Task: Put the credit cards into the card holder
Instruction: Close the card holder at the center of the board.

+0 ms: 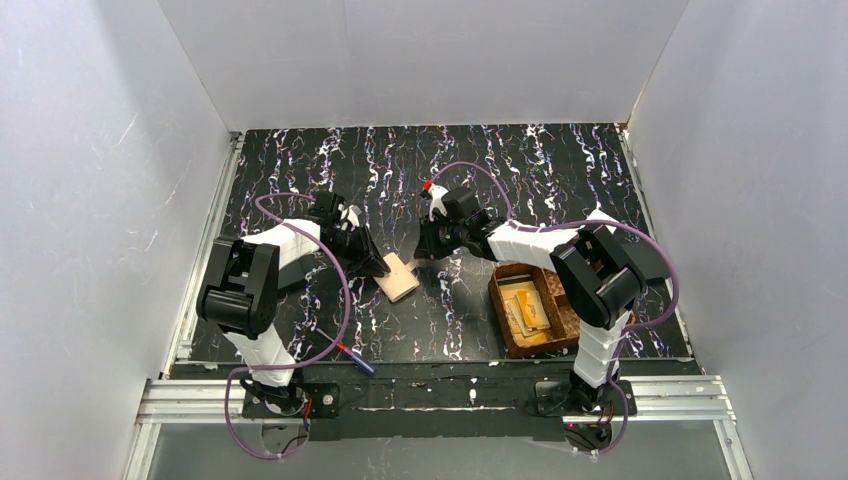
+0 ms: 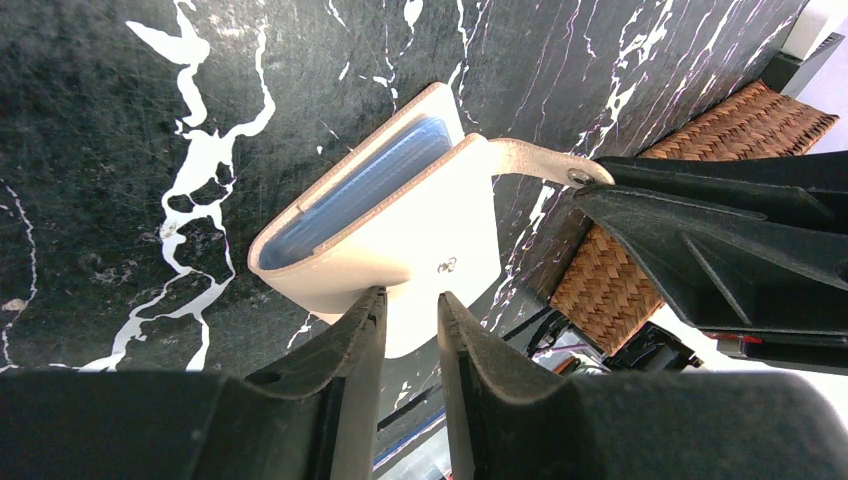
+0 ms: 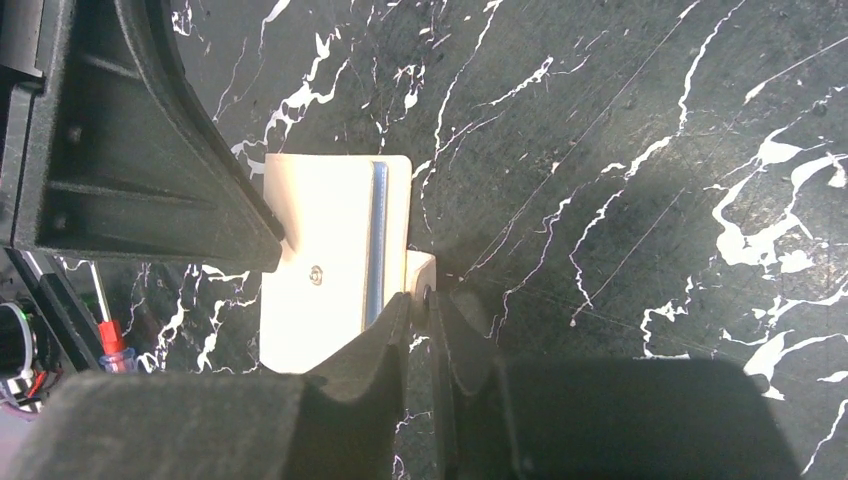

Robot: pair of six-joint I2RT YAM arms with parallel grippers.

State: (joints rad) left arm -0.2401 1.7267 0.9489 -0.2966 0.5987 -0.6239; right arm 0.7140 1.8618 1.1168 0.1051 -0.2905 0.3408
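Note:
The card holder [image 1: 400, 277] is a cream folding wallet with blue sleeves, lying half open on the black marbled table. In the left wrist view the card holder [image 2: 400, 220] lies just past my left gripper [image 2: 410, 300]. Its fingers stand a little apart, the tips at the lower flap's edge, with nothing between them. My right gripper [image 3: 428, 298] is shut on the holder's snap strap [image 3: 420, 268], and that strap [image 2: 530, 158] is pulled out to the side. The credit cards [image 1: 528, 305] lie in the woven basket, away from both grippers.
The brown woven basket [image 1: 505, 320] stands at the near right beside the right arm's base. A screwdriver with a red and blue handle [image 1: 355, 358] lies near the table's front edge. White walls close the table in on three sides.

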